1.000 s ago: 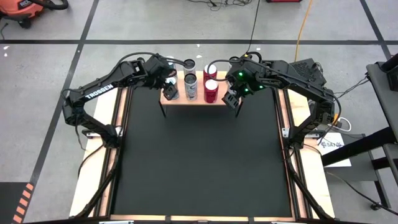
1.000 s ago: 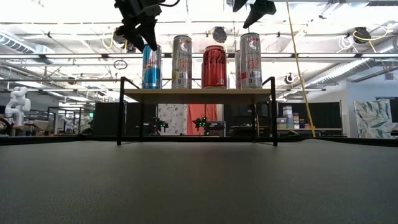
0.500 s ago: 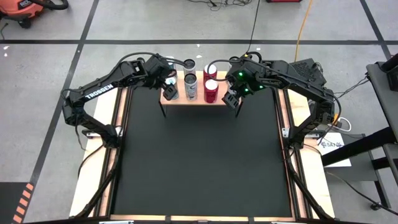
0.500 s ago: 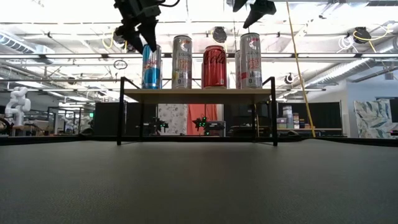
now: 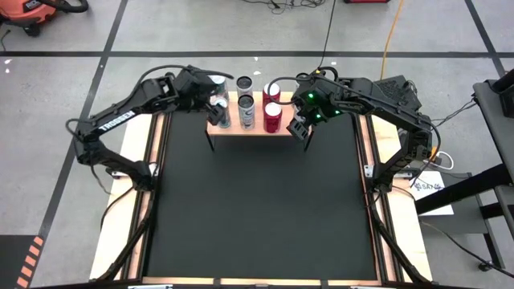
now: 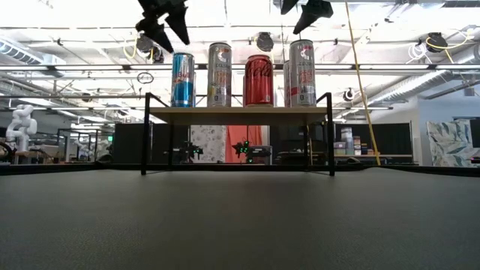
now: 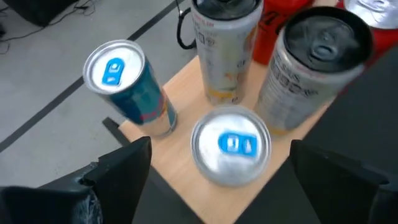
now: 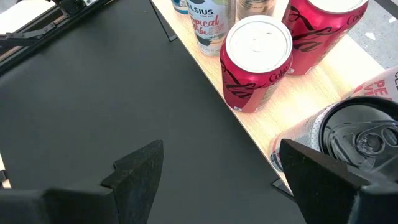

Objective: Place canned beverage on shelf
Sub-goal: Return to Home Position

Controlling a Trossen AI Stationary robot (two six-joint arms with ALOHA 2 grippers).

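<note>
The shelf (image 6: 240, 112), a light-wood board on thin black legs, stands at the table's far edge with several upright cans on it. A blue can (image 6: 182, 80) stands on its base at the shelf's near left corner (image 7: 230, 146). My left gripper (image 6: 163, 26) hangs open just above and to the left of that can, its fingers (image 7: 124, 171) apart on either side and touching nothing. My right gripper (image 5: 302, 127) waits open off the shelf's right end, above two silver cans.
Behind the blue can stands a second blue can (image 7: 121, 87), and to their right stand two dark-topped silver cans (image 7: 314, 62). The black mat (image 5: 257, 209) in front of the shelf is bare, with wooden strips along the table's edges (image 5: 120, 217).
My left gripper has spread its fingers wider and risen off the blue can's top. The blue can stays upright on the shelf.
</note>
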